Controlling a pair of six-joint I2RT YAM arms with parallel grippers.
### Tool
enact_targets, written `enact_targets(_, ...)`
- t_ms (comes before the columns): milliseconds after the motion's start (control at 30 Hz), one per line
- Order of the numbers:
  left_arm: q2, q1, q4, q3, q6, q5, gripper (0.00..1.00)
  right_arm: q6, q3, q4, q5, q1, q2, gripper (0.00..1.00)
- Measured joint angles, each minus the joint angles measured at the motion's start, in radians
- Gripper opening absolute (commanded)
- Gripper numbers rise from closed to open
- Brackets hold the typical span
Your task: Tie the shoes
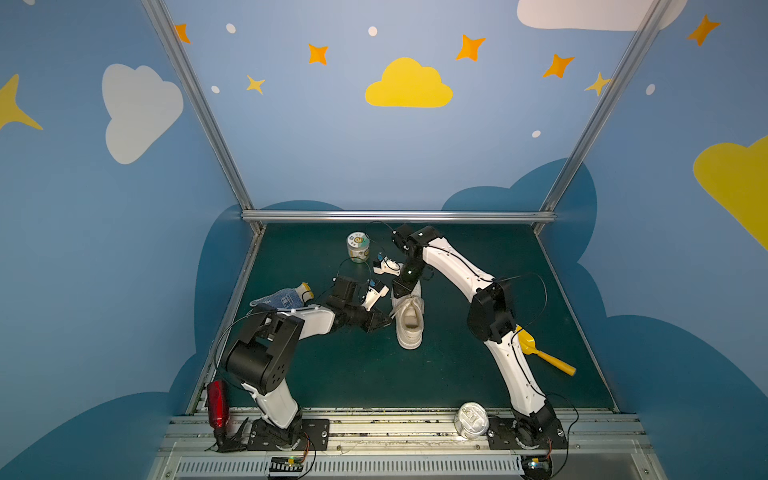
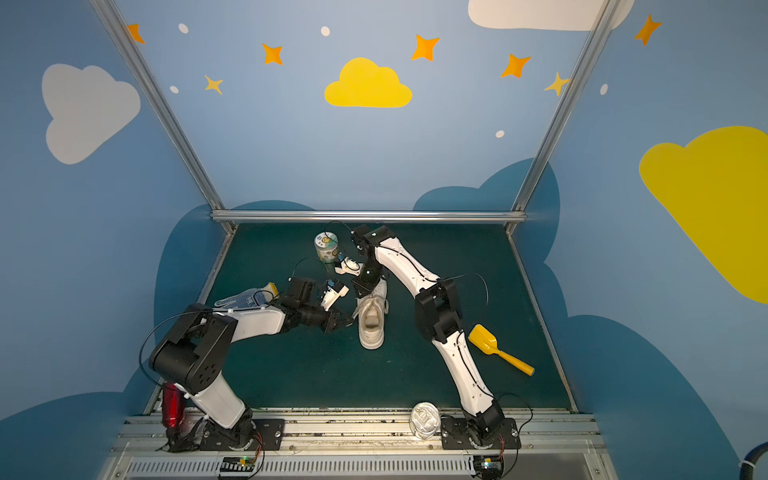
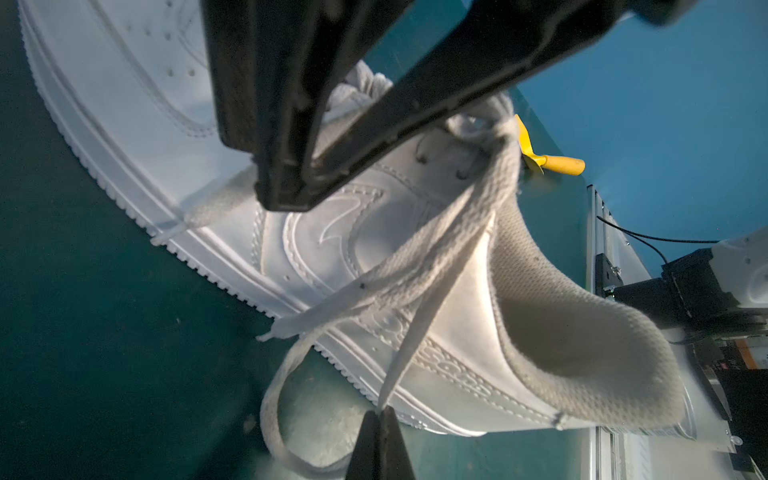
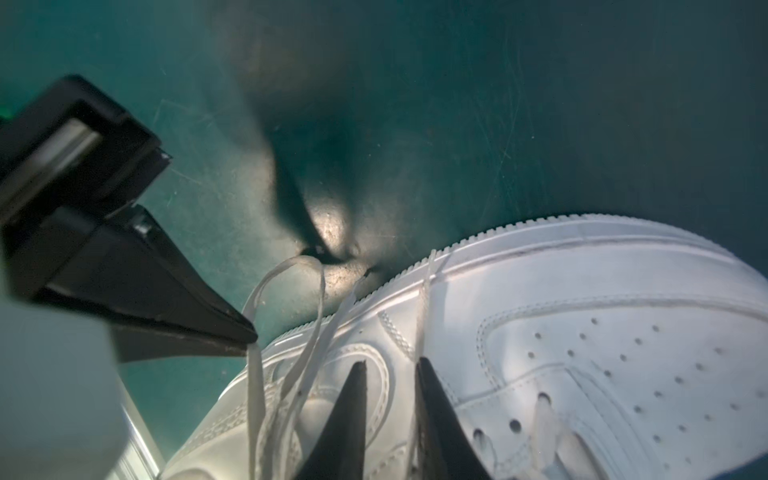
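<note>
In both top views the sneaker [image 1: 409,320] lies heel-near on the surface [image 1: 457,374], just beyond the left claw [image 1: 387,321] and beneath the right claw [image 1: 401,294]; the left wrist view shows the left claw clamped on a lace [image 3: 409,345], the right wrist view the right claw narrowly parted astride another strand [image 4: 424,299].

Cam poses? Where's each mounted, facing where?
Top views: high in front, facing down and back over the table; left arm, right arm, sneaker.
Left wrist: on left arm, along the shut left gripper pinching a lace; right gripper too.
Right wrist: on right arm, down past its fingers onto the sneaker's toe.
Shared: both wrists see that lace.
</note>
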Motion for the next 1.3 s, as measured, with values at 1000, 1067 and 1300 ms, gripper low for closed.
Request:
enact_targets(1000,-0.001,0.000,0.007,0.000,-0.004,-0.016,0.04,0.166,0.005,0.007,0.055,0.004,0.018,0.00)
enact_targets(1067,-0.001,0.000,0.007,0.000,-0.004,-0.018,0.04,0.180,0.005,0.013,0.052,-0.004,0.013,0.00)
enact_targets(1300,-0.001,0.000,0.008,0.000,-0.003,-0.023,0.05,0.216,0.005,0.035,0.034,-0.020,-0.018,0.07)
